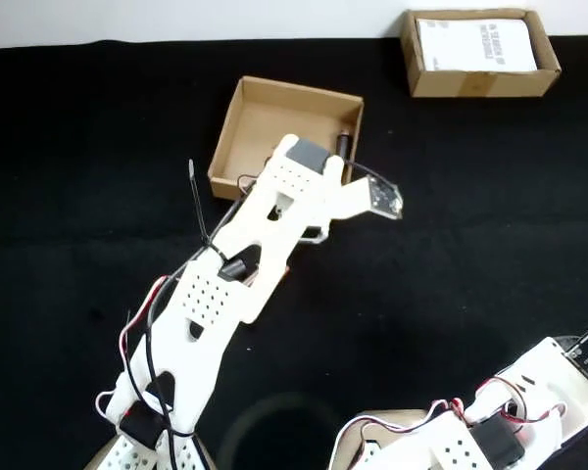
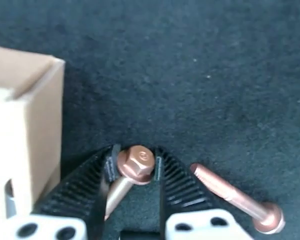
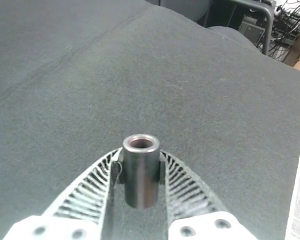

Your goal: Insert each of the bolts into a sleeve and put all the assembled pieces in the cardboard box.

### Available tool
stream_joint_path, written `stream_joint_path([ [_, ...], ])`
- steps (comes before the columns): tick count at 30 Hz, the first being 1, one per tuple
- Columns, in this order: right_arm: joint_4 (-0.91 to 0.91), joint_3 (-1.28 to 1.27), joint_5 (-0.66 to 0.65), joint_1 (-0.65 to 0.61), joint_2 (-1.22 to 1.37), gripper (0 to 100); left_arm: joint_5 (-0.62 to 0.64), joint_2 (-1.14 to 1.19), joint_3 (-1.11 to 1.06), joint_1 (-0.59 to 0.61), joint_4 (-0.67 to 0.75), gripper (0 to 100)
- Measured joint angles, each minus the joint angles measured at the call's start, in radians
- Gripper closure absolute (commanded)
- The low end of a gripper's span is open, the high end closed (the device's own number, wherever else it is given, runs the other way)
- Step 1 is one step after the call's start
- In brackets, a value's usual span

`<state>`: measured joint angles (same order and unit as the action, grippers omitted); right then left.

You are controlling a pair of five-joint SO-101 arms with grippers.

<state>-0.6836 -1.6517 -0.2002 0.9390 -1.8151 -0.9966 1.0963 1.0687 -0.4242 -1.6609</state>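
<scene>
Bolt's head sits, not yet clamped, btwn the left gripper [image 2: 135, 161] fingers [image 2: 177, 182]. Hex head is right at the tips and the shank slants away beneath one finger, w/ the head's top facing the camera. Sleeve [image 3: 141, 172] is pinched in the right gripper [image 3: 140, 161]: axis along the fingers, open bore facing out past the tips.

That's prob. the crux. The bore points outward but the bolt's shank end points down twd the cloth, so they won't seat as they are. The left wrist would need to turn until the shank tip faces the bore, or regrip.

Second bolt [image 2: 232, 197] lies flat on the black cloth [image 2: 190, 75] just outside one left finger, untouched. Cardboard box [image 2: 22, 125] stands near the other finger's outer side. In the high view the two arms are well apart, left arm [image 1: 265, 225] by the box, so the grippers have yet to meet.
</scene>
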Motion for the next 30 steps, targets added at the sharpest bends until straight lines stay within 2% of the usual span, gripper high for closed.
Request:
stream_joint_path([
  [4, 0.000, 0.000, 0.000, -0.021, 0.000, 99.1, 0.038, 0.011, 0.123, 0.014, -0.046, 79],
  [9, 0.000, 0.000, 0.000, -0.035, 0.000, 99.1, -0.026, 0.012, 0.209, 0.034, -0.083, 79],
  [18, 0.000, 0.000, -0.029, -0.037, 0.000, 99.1, -0.189, 0.012, 0.150, 0.097, -0.091, 79],
  [22, 0.000, 0.000, -0.029, -0.037, 0.000, 99.1, -0.216, 0.011, 0.086, 0.106, -0.055, 79],
  [26, 0.000, 0.000, -0.029, -0.037, 0.000, 99.1, -0.252, 0.011, 0.063, 0.106, -0.040, 86],
  [30, 0.000, 0.000, -0.029, -0.037, 0.000, 99.1, -0.285, 0.035, 0.055, 0.106, -0.025, 99],
])
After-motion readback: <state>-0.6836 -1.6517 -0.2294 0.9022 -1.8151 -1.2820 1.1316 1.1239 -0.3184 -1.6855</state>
